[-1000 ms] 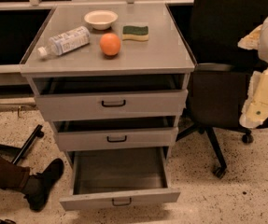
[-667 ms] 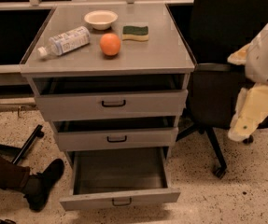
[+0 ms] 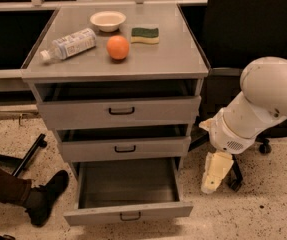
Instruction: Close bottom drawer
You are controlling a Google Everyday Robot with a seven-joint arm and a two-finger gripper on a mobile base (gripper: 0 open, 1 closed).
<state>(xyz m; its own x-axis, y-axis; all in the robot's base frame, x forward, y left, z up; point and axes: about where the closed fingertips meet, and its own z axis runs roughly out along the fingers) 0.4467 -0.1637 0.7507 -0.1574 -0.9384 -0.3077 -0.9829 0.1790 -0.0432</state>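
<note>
Since the earlier frame the white arm (image 3: 263,99) has swung down and toward the cabinet, bringing the gripper (image 3: 214,176) low beside the cabinet's right side. Nearest the camera, the bottom drawer (image 3: 128,209) stands pulled far out, its inside bare and its small black handle (image 3: 130,216) facing forward. A person's dark shoe (image 3: 45,196) rests on the speckled floor to its left. The gripper hangs pointing downward just right of the bottom drawer, not touching it; it is open. Above, the middle drawer (image 3: 125,148) and the top drawer (image 3: 119,111) each sit slightly out. On the counter (image 3: 178,54) lie a plastic bottle (image 3: 69,44) on its side, an orange (image 3: 118,47), then a sponge (image 3: 145,34) and a small bowl (image 3: 107,20) farther back. A black chair (image 3: 248,24) stands behind the arm.
</note>
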